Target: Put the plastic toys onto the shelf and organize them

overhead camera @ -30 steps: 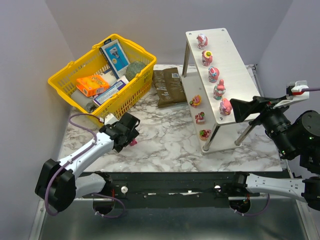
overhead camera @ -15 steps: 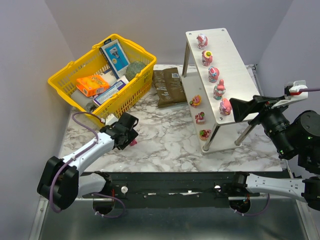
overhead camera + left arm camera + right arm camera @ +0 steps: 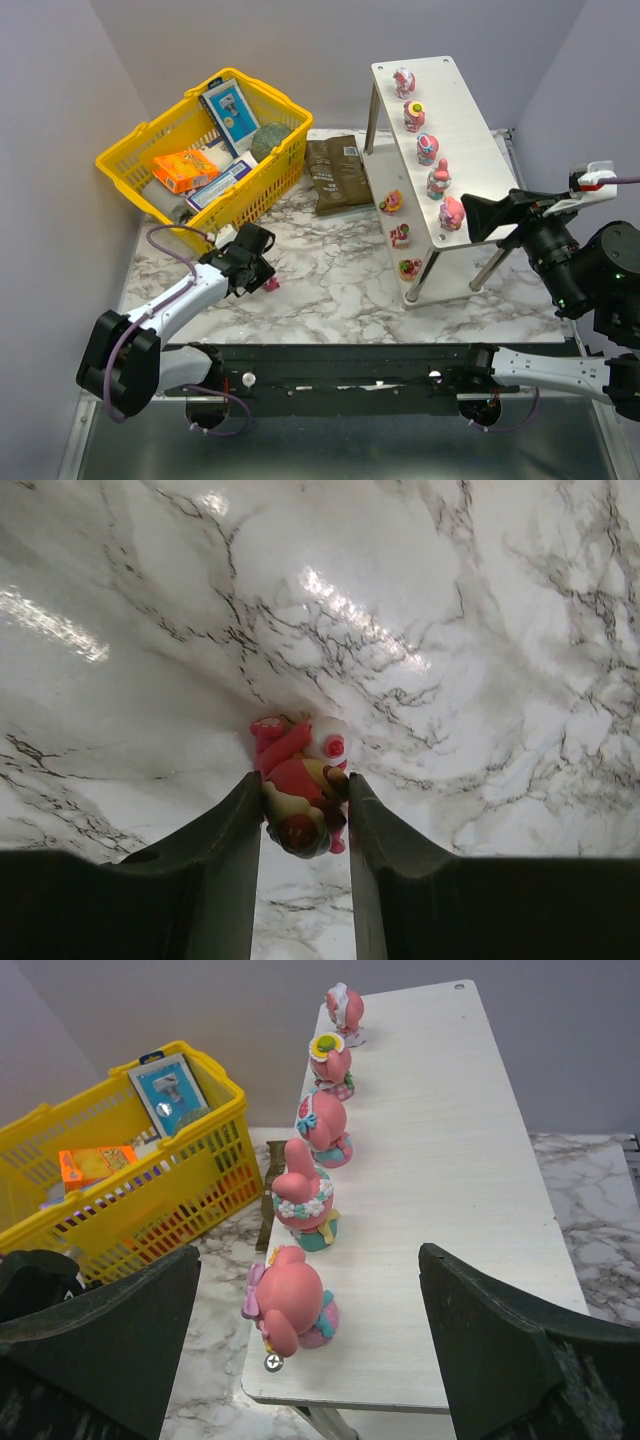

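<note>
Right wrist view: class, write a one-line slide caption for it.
Open right gripper faces the shelf, five pink toys lined along the top board's left edge, yellow basket beyond.

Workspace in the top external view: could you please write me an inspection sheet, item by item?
Surface: white marble-pattern table, no spills seen.
Job's things: two-tier white metal-legged shelf; five pink plastic figurine toys in a row on its top board, three more figurines on the lower board, one red-pink figurine off the shelf.
Clutter: yellow plastic basket holding grocery boxes; brown flat packet beside it.
End effectors: left end effector shut on the red-pink figurine; right end effector open, empty, at the shelf's near end.
Cables: purple cable looping along the left arm.
Surroundings: plain grey walls; nothing else seen.
</note>
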### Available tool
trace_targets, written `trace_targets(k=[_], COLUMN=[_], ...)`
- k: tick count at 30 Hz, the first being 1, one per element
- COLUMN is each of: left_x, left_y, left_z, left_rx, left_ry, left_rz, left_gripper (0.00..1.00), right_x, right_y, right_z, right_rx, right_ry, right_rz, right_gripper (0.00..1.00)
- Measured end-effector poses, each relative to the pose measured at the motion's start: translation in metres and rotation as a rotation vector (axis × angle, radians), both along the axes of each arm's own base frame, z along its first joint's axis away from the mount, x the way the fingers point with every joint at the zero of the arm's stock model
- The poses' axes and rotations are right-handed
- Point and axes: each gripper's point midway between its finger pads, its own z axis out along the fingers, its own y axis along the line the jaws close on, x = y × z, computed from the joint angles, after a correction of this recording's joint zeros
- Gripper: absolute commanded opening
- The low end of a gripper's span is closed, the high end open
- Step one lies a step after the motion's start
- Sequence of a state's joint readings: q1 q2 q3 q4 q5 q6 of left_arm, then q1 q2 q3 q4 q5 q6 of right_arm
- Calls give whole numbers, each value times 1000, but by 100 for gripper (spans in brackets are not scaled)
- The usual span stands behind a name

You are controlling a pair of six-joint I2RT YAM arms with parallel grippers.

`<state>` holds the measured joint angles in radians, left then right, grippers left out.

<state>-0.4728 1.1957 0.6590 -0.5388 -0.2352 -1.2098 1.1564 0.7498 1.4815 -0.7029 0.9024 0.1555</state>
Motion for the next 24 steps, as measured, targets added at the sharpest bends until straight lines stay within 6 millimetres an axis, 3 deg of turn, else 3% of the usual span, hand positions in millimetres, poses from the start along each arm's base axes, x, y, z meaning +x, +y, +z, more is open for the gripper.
trace_targets(k=[6,13,18,24], left_x=[0,12,2,-3], left_y=[-34,-111,-158,-163], left_z=[12,47,42,24], left_rx=[-23,65,220,345], left_ry=[-2,-82,-87,-33], left_rz=[-231,-753,-1100,-1319], left_gripper=[8,17,17,20], right_x=[1,3,3,1], right_y=[-2,1,2,-3], right_z=[3,5,3,2], right_rx=[-4,-4,-5,11], right_ry=[-16,-28,-30,-33], right_rz=[-11,-12,-12,-12], right_gripper=[97,97,97,97])
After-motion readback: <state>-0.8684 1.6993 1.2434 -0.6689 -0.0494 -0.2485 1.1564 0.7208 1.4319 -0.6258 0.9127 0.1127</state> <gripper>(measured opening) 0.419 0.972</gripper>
